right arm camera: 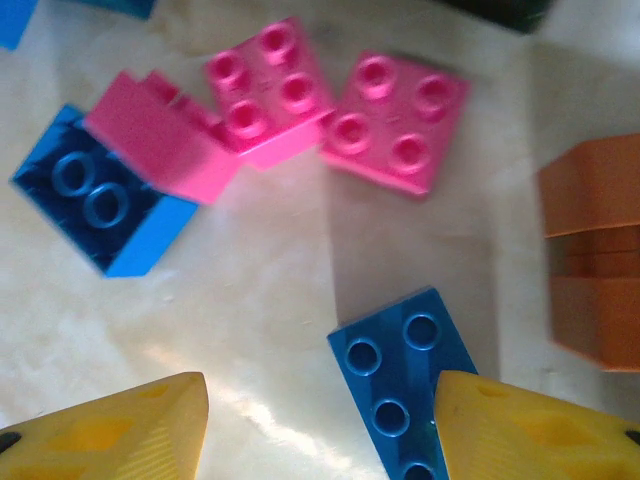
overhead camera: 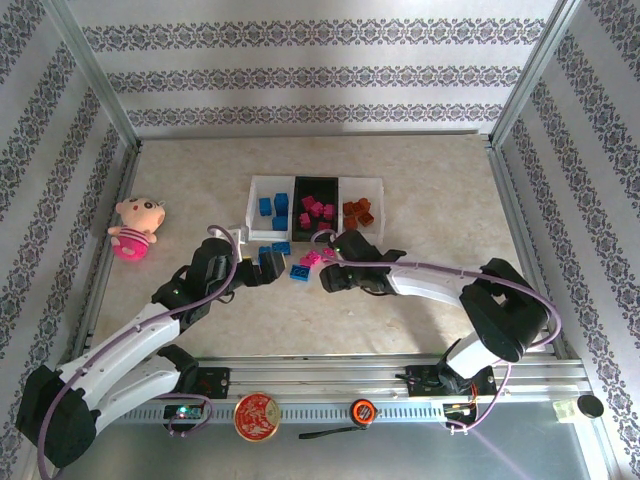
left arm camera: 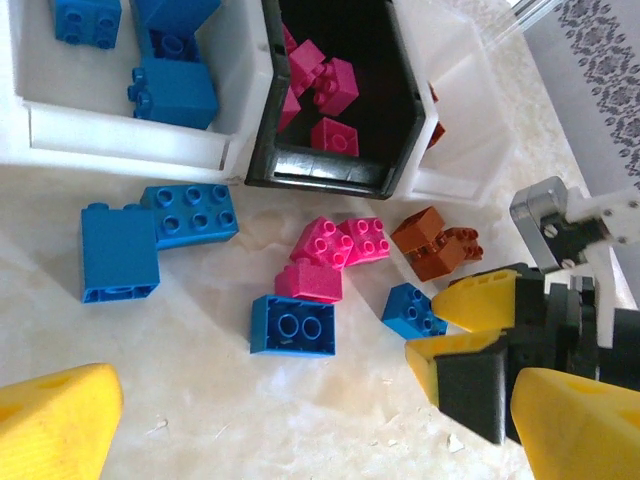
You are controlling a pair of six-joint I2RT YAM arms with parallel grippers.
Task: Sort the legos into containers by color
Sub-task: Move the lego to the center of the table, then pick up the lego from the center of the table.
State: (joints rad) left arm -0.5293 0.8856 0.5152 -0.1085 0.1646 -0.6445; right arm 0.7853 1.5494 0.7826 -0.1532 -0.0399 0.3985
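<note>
Three containers stand in a row: a white tray [overhead camera: 268, 206] with blue legos, a black tray [overhead camera: 316, 192] with pink ones, and a white tray [overhead camera: 372, 196] with orange ones. In front of them lie loose legos: two blue bricks [left arm camera: 118, 252], an upturned blue brick [left arm camera: 292, 325], pink bricks [left arm camera: 332, 242] and an orange one [left arm camera: 435, 243]. My left gripper [left arm camera: 310, 430] hovers wide open to the left of the upturned brick. My right gripper [right arm camera: 320, 420] is open astride a small blue brick [right arm camera: 400, 375]. Its right finger [right arm camera: 530, 430] touches the brick; the left finger stays apart.
A pink plush doll [overhead camera: 135, 228] lies at the far left by the frame rail. Patterned walls and metal posts enclose the table. A round red disc [overhead camera: 258, 415] and a small orange object [overhead camera: 362, 410] sit on the front rail between the arm bases.
</note>
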